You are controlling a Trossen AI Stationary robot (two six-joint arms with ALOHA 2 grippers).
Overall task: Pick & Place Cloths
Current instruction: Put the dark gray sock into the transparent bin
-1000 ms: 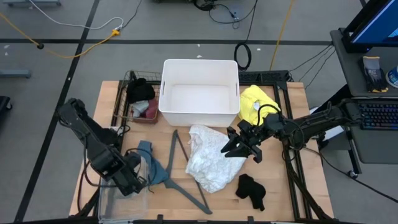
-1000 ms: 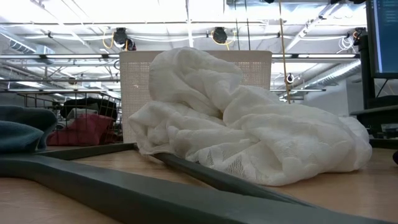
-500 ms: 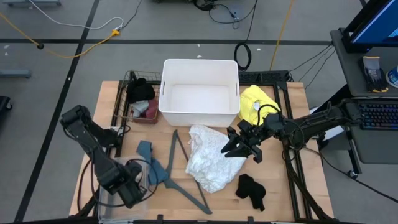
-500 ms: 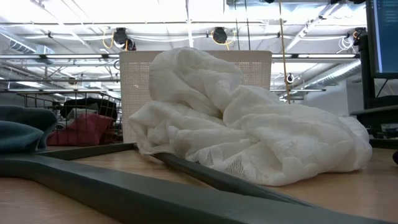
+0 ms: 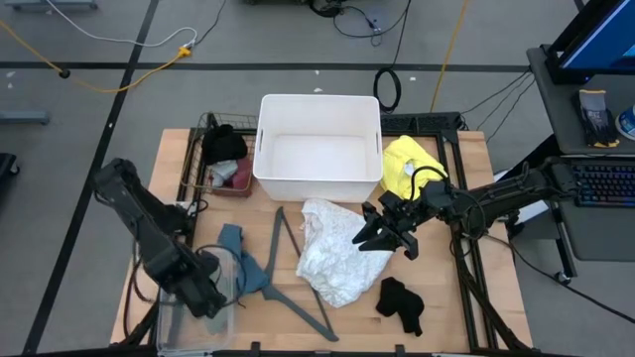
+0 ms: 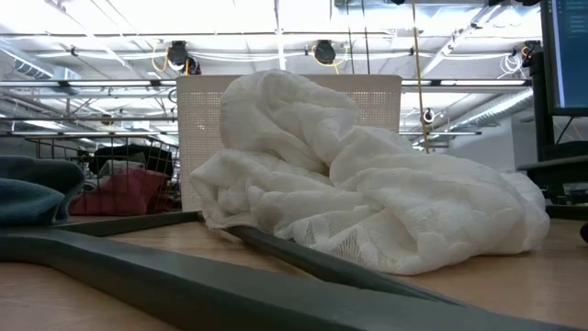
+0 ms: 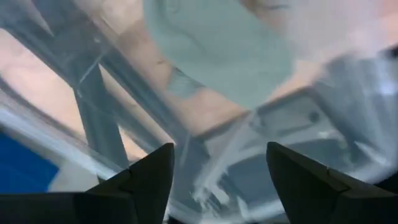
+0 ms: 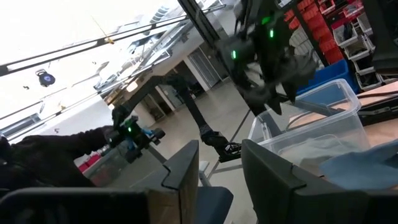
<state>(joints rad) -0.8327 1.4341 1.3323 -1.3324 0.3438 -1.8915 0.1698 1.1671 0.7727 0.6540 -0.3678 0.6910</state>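
Cloths are scattered around white bin (image 5: 318, 146): lacy white (image 5: 332, 248) in front, yellow (image 5: 410, 165) beside. Left gripper (image 5: 208, 296) is positioned over clear box (image 5: 189, 317), fingers spread, nothing grasped. Right gripper (image 5: 382, 234) is held beside lacy white cloth; fingers are part open.

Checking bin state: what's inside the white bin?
The white bin looks empty in the high view: bare floor, no cloths. In the low view, the lacy white cloth hides most of its wall; the inside is unseen.
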